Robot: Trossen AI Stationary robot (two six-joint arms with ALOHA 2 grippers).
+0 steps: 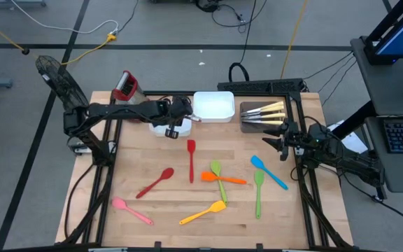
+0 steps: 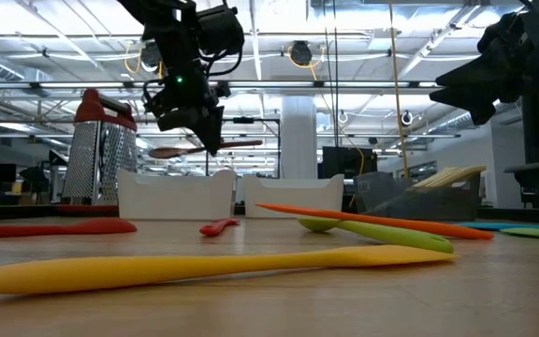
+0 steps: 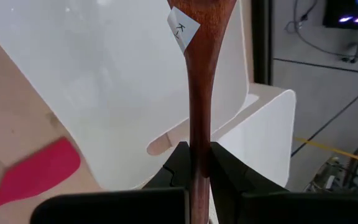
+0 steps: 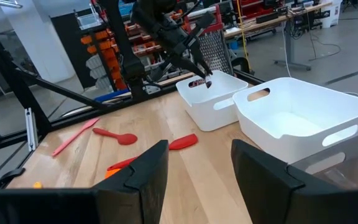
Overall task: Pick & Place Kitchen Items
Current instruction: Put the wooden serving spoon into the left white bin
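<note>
Kitchen items lie scattered over the pale wooden table [image 1: 271, 224]: smooth silicone spatulas and spoons with slim handles. A red spatula [image 1: 191, 158] lies near the middle, a red spoon [image 1: 155, 182] beside it toward the left edge, a pink spoon [image 1: 131, 210] near the front left corner, and a yellow spatula [image 1: 203, 212] by the front edge. An orange spatula [image 1: 223, 178] crosses a green spoon [image 1: 219, 180]; a second green spoon [image 1: 258, 192] and a blue spoon [image 1: 268, 171] lie toward the right edge. Pale-handled steel knives [image 1: 266, 112] rest in a dark tray [image 1: 246, 122] at the back right.

The left gripper [image 3: 199, 152] is clamped on the narrow handle of a brown wooden spoon [image 3: 201, 93], held in the air over the small white tray [image 1: 161, 129] at the back; a paper sticker sits on the spoon's neck. A larger glossy white tray [image 1: 213, 106] with cut-out handles stands beside it. The right gripper [image 4: 199, 165], fingers apart and holding nothing, waits near the right edge.
</note>
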